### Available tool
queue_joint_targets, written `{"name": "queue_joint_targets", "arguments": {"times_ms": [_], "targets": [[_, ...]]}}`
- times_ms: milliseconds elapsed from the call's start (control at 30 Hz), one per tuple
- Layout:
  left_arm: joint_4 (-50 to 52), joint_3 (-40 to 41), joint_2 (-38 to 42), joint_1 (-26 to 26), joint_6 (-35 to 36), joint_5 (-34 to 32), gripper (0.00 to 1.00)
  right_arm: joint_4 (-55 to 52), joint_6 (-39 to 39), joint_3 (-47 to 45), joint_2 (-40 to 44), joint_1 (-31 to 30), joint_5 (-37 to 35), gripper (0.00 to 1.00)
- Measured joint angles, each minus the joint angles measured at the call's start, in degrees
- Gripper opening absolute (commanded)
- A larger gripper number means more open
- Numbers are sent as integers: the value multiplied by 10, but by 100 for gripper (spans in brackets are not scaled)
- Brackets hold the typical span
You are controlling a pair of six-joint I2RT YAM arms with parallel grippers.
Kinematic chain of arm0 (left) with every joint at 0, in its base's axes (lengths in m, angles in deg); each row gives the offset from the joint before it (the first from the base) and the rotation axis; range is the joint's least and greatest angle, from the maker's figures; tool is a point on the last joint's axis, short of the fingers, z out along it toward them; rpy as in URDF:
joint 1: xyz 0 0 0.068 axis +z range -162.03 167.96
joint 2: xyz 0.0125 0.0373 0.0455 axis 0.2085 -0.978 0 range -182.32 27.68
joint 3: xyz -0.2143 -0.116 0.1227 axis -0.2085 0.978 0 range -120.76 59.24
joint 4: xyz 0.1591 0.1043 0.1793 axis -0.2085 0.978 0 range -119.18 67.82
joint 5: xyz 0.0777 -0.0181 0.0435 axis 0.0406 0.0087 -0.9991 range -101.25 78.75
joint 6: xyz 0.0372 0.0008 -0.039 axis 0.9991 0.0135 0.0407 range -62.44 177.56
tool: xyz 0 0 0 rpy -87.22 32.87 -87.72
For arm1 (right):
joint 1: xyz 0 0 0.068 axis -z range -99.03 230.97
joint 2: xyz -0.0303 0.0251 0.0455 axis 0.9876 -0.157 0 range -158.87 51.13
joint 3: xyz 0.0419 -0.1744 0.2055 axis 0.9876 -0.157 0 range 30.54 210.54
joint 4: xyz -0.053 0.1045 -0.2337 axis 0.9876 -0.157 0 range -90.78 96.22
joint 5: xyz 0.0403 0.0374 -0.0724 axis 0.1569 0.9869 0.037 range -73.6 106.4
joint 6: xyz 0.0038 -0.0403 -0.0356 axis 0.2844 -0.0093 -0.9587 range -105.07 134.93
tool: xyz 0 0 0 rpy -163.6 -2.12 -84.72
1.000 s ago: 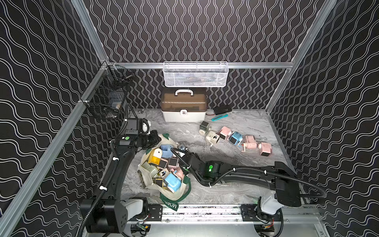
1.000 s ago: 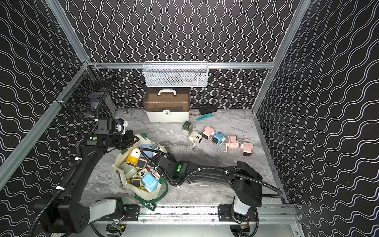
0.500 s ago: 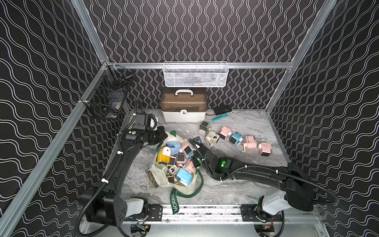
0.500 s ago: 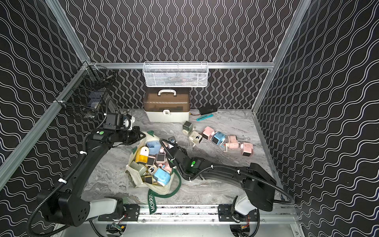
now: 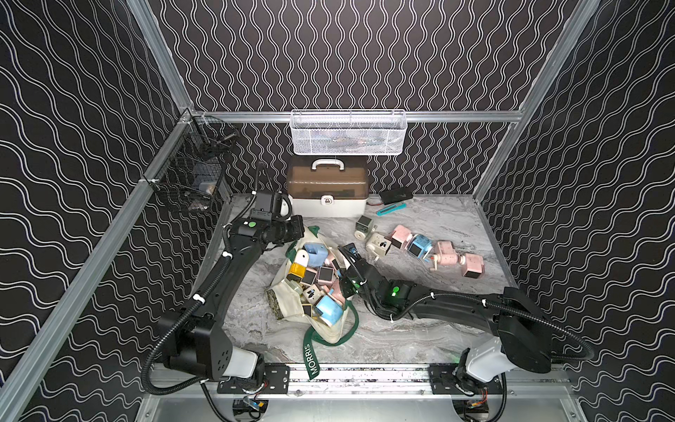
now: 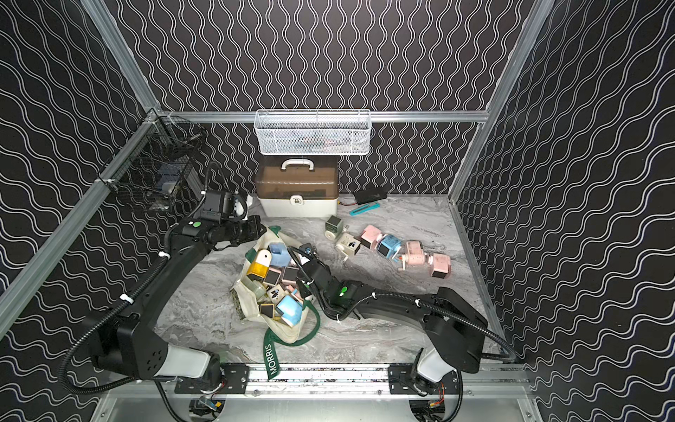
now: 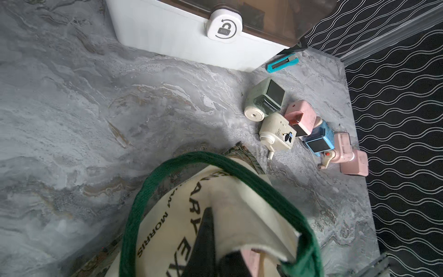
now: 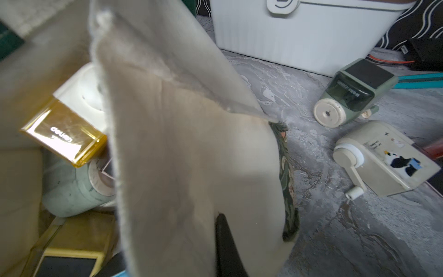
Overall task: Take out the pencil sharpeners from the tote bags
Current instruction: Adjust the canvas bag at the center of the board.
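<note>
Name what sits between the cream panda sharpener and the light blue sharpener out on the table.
A pink sharpener lies between the cream panda sharpener and the light blue sharpener, seen in both top views and the left wrist view.

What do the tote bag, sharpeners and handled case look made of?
Tote bag: matte cream canvas, likely cotton; fuzzy raw edge, soft folds. Pencil sharpeners: smooth moulded plastic, apparently; one has a glossy translucent amber drawer. Case: plastic; ribbed white base, smoky see-through lid.

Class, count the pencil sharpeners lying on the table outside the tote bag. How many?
6, in a line right of the tote bag: pale green sharpener, cream sharpener, first pink sharpener, blue sharpener, middle pink sharpener, end pink sharpener. None looks hidden.
</note>
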Motion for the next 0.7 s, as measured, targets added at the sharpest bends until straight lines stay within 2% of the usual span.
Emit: {"name": "queue_joint_targets", "arguments": {"times_ms": [200, 233, 333, 400, 533, 700], "targets": [[-39, 30, -4, 34, 8, 74, 0, 4, -14, -22, 40, 1, 12, 8], [-40, 31, -5, 38, 8, 88, 0, 2, -14, -23, 47, 2, 5, 13], [-50, 38, -5, 44, 7, 107, 0, -4, -9, -26, 61, 2, -35, 58], [-65, 47, -4, 48, 4, 108, 0, -5, -10, -30, 73, 4, -56, 68], [-79, 58, 8, 51, -3, 104, 0, -3, -24, -59, 128, 5, -47, 75], [-90, 63, 13, 52, -3, 103, 0, 26, -45, -91, 213, 5, 37, 75]]}}
